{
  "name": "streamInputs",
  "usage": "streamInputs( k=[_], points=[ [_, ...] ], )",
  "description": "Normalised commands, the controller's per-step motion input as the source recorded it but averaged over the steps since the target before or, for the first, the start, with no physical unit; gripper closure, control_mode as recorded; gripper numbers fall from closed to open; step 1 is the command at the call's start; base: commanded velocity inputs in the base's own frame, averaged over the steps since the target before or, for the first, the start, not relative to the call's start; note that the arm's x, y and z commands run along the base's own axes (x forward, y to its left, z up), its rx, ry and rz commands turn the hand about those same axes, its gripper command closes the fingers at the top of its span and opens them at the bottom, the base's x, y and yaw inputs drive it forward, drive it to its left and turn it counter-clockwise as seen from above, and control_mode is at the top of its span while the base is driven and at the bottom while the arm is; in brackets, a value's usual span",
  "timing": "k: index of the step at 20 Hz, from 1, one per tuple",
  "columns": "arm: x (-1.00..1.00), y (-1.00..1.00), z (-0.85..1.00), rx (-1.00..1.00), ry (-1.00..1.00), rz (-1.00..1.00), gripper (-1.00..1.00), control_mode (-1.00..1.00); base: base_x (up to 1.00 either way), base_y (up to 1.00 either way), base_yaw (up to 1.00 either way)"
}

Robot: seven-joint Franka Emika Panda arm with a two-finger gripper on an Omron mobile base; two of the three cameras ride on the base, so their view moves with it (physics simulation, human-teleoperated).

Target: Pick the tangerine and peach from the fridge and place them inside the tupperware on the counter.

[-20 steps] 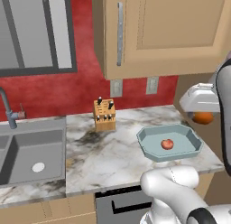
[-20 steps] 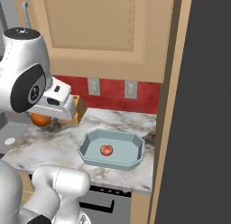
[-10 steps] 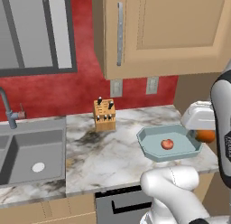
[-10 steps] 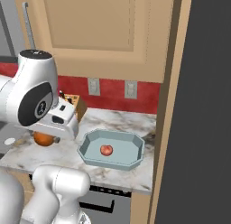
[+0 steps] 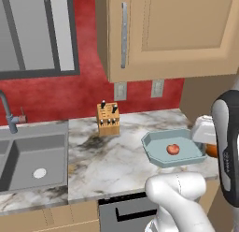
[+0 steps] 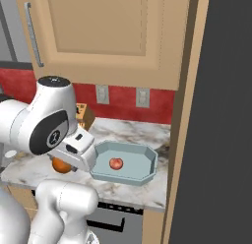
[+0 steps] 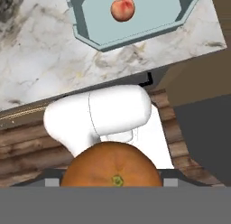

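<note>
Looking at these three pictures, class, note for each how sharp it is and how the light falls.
Left base view: flat, even light, no glare on the tupperware. Right base view: soft edges, dark fridge side. Hand view: tangerine close and crisp, peach sharp too.

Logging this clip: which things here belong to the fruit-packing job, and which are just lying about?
Job: tangerine held by the tool; peach lying in the tupperware; counter.

Lying about: knife block; sink; tap; wall sockets.
</note>
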Motion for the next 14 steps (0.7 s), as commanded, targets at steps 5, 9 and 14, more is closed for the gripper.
streamInputs(
  k=[5,9,14],
  points=[
    [0.56,-0.43,-0.13,0.00,0.10,-0.43,1.00,-1.00,0.00,0.00,0.00],
    [0.40,-0.34,-0.31,-0.09,0.01,-0.28,1.00,-1.00,0.00,0.00,0.00],
    [0.25,-0.20,-0.40,-0.15,0.00,-0.11,1.00,-1.00,0.00,0.00,0.00]
  ],
)
